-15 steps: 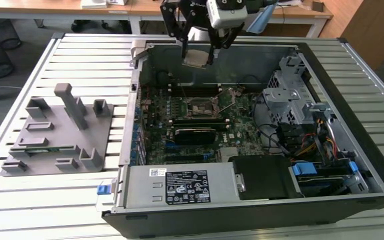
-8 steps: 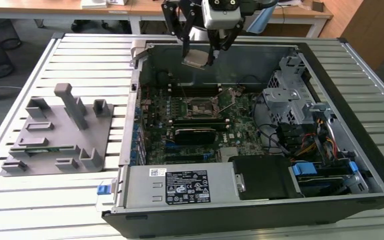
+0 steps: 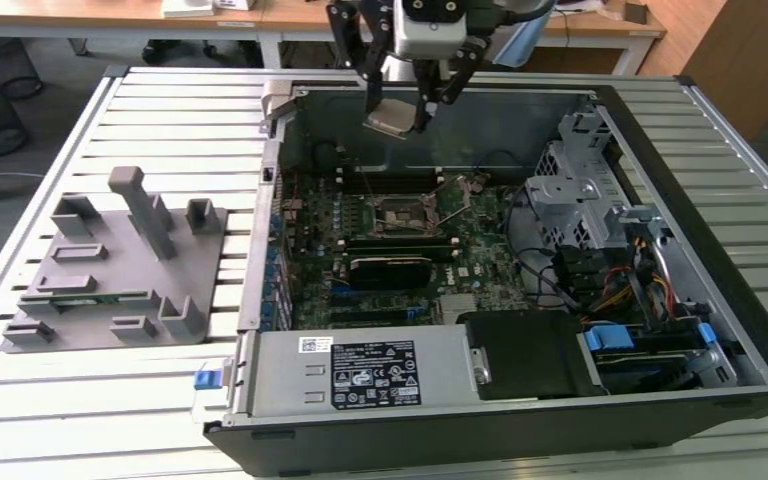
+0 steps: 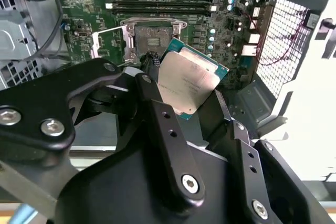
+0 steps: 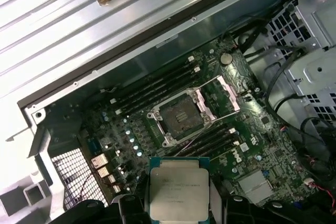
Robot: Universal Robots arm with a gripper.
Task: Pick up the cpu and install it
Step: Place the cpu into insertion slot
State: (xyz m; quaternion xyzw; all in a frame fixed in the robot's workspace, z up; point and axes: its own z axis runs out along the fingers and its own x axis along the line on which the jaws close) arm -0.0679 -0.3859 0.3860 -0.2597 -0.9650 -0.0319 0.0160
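My gripper [image 3: 399, 110] hangs over the far side of the open computer case [image 3: 704, 200] and is shut on the cpu [image 3: 387, 122], a flat square chip with a silvery top. In both wrist views the cpu [image 4: 187, 81] [image 5: 178, 188] sits clamped by its edges between the two black fingers [image 4: 153, 95], tilted in the air. The open cpu socket [image 3: 404, 213] [image 4: 152, 38] [image 5: 181, 116] lies on the green motherboard [image 3: 478, 265] below, a clear gap under the chip. Its metal retention frame [image 5: 220, 92] is swung open.
A grey plastic fixture tray [image 3: 111, 270] stands on the slatted table [image 3: 171, 130] at the exterior view's left. Inside the case are black RAM sticks [image 3: 391, 242], a power supply [image 3: 344, 370], a metal drive cage [image 3: 584, 190] and bundled cables [image 3: 618, 290].
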